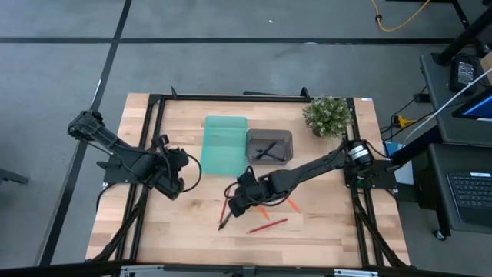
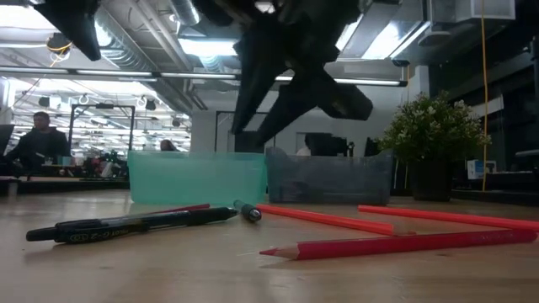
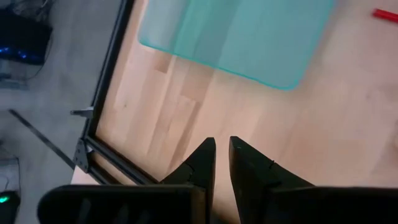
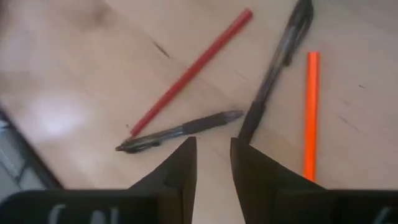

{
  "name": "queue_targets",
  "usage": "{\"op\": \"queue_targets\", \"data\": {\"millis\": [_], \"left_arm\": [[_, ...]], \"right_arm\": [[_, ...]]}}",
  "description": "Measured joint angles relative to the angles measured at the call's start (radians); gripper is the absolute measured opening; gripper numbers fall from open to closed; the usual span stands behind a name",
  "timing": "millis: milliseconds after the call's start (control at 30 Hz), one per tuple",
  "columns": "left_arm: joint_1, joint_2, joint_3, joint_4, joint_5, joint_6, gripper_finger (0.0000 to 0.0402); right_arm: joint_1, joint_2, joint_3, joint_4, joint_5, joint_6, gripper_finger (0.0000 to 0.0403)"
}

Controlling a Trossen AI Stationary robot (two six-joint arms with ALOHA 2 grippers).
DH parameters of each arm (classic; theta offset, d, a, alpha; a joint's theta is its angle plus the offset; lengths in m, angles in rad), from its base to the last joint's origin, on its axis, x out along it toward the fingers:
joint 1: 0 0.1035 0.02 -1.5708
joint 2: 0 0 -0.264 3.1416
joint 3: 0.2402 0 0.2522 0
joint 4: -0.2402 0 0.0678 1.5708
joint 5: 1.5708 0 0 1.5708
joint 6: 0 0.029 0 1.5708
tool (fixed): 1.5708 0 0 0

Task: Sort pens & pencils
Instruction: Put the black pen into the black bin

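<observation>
the right gripper [image 1: 240, 198] hovers just above a loose scatter of pens and pencils on the wooden counter [image 1: 330, 231], its fingers [image 4: 180, 171] slightly parted with nothing between them. directly beneath it in the right wrist view lie two black pens, one [image 4: 180, 130] stretched flat beside a long red pencil [image 4: 193, 70], the other [image 4: 277, 65] angled away alongside an orange pencil [image 4: 310, 112]. from overhead, another red pencil [image 1: 267, 225] rests apart, nearer the counter's front edge, and orange sticks [image 1: 293, 205] show just beside the arm. at table height a black pen [image 2: 126, 225] and a sharpened red pencil [image 2: 396, 245] lie in the foreground. behind the scatter stand a teal tray [image 1: 224, 145] and a grey tray [image 1: 269, 146] side by side, the grey one already holding dark pens [image 1: 267, 151]. a potted plant [image 1: 328, 115] sits at the back corner. the left gripper [image 1: 171, 183] waits over bare wood on the left of the teal tray, its fingers [image 3: 202, 165] a narrow gap apart and empty. a person [image 2: 38, 143] sits in the room beyond
</observation>
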Motion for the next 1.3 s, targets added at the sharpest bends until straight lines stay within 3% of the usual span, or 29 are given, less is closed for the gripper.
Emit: {"op": "queue_targets", "data": {"millis": [200,367,433,633,933,1300], "left_arm": [[-0.059,0.000,0.000,0.000,0.015,0.001,0.0041],[-0.100,0.000,0.000,0.000,0.014,0.002,0.0041],[-0.117,0.000,0.000,0.000,0.015,0.002,0.0041],[-0.158,0.000,0.000,0.000,0.011,0.002,0.0041],[-0.179,0.000,0.000,0.000,0.010,-0.003,0.0041],[-0.179,0.000,0.000,0.000,0.010,-0.005,0.0041]], "right_arm": [[-0.001,0.180,0.347,-0.210,0.000,-0.027,0.0071],[-0.029,0.358,0.677,-0.595,0.003,-0.067,0.0054],[-0.039,0.397,0.751,-0.675,0.024,-0.079,0.0049],[-0.051,0.384,0.697,-0.553,0.041,-0.110,0.0048],[-0.051,0.382,0.697,-0.593,0.055,0.010,0.0048],[-0.051,0.383,0.692,-0.593,0.031,0.012,0.0049]]}}
